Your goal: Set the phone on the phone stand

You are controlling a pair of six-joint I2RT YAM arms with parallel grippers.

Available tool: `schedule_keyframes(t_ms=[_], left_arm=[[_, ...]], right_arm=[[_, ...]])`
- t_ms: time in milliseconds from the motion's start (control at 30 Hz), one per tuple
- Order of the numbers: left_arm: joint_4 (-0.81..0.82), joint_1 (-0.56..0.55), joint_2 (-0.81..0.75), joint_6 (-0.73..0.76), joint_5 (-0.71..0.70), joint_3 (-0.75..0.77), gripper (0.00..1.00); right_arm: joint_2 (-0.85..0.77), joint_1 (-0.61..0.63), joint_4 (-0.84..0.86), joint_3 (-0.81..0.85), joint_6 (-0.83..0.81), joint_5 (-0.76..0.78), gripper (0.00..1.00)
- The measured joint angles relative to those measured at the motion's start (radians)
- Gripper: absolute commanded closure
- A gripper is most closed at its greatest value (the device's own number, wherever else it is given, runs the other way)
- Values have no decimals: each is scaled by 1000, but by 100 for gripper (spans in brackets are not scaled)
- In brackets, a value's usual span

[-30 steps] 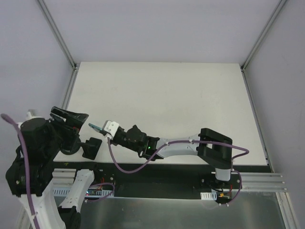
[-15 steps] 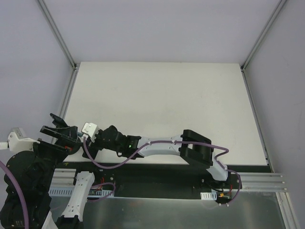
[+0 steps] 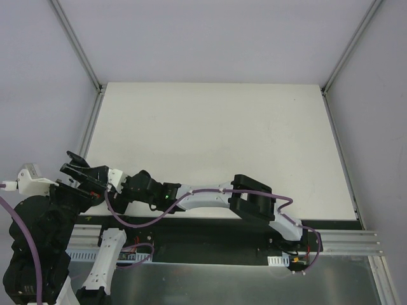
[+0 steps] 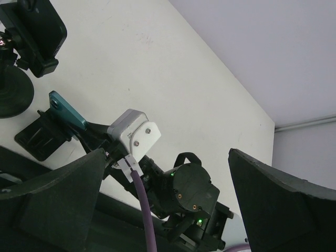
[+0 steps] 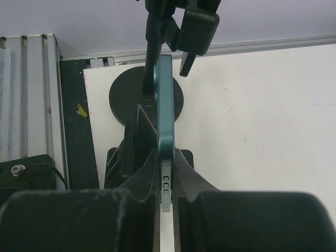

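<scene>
The black phone stand shows in the left wrist view at the top left, with its round disc base (image 4: 8, 92) and clamp holder (image 4: 37, 37). In the right wrist view its base (image 5: 126, 97), thin post (image 5: 152, 52) and clamp (image 5: 191, 26) lie straight ahead. My right gripper (image 5: 165, 157) is shut on the teal phone (image 5: 165, 105), held edge-on with its far end just under the clamp. The phone also shows in the left wrist view (image 4: 65, 110). My left gripper (image 4: 165, 152) is wide open and empty, raised over the table's near left corner.
A flat black ribbed piece (image 4: 39, 137) lies on the table beside the stand's base, under the phone. The right arm (image 3: 210, 194) stretches leftward along the table's near edge (image 3: 222, 219). The left arm (image 3: 44, 222) hangs over the near left corner.
My right gripper has carried the phone leftward to the stand. The left arm has drawn back toward the near left, its gripper staying open.
</scene>
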Motion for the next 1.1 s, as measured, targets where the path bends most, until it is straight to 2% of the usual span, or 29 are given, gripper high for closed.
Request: schedule_keyframes(t_ms=[500, 900, 1100], left_arm=[[6, 0, 0, 13, 8, -16, 2], [13, 0, 11, 13, 8, -60, 2], [14, 0, 13, 12, 8, -61, 2]], right_arm=[[56, -1, -33, 105, -3, -25, 100], [64, -2, -35, 108, -5, -26, 100], [64, -2, -35, 108, -9, -27, 94]])
